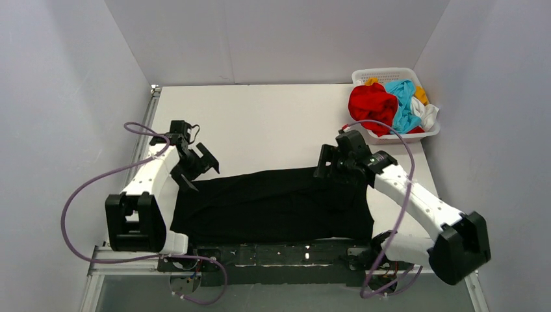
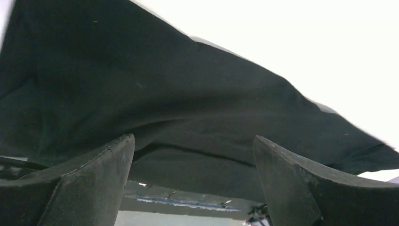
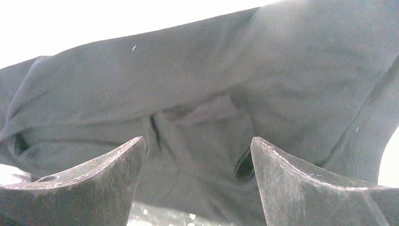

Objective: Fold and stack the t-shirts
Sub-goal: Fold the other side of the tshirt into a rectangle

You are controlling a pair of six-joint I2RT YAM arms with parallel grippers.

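A large black t-shirt [image 1: 273,205] lies spread flat at the near side of the white table [image 1: 260,123]. My left gripper [image 1: 197,170] is open and empty over the shirt's far left corner. My right gripper [image 1: 331,166] is open and empty at the shirt's far right edge. The left wrist view shows the black cloth [image 2: 164,94] beyond spread fingers [image 2: 94,179]. The right wrist view shows rumpled black cloth [image 3: 197,103] between spread fingers [image 3: 301,183]. Red [image 1: 371,104], light blue [image 1: 404,104], white [image 1: 427,114] and orange-yellow [image 1: 421,94] shirts lie heaped in the basket.
A white lattice basket [image 1: 383,75] stands at the far right corner. Grey walls enclose the table on three sides. A black rail [image 1: 279,253] with the arm bases runs along the near edge. Purple cables [image 1: 84,188] loop from both arms.
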